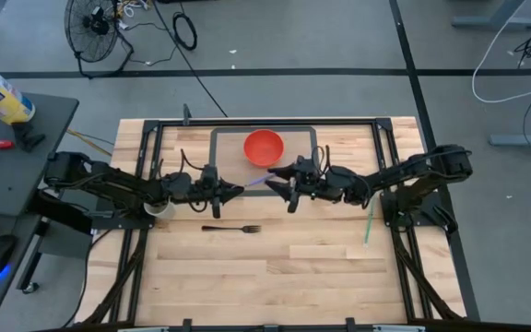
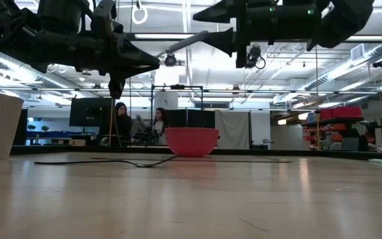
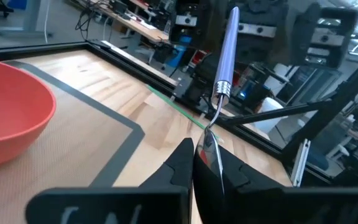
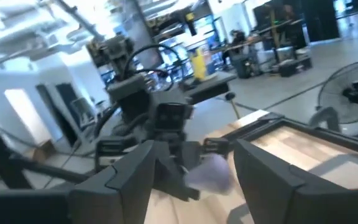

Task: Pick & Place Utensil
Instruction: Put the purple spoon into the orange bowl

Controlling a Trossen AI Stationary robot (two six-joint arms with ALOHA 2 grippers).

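The left gripper (image 3: 205, 163) is clamped on the metal head end of a purple-handled utensil (image 3: 224, 65), held in the air over the table centre just near of the red bowl (image 1: 264, 146), while the right gripper (image 4: 191, 163) stands with fingers spread wide around the handle's free end. By judgement the pick is done and a hand-over is under way; placing remains, and a black fork (image 1: 233, 229) lies untouched on the table. The utensil's long axis runs left to right, handle pointing right and slightly far, toward the right gripper.
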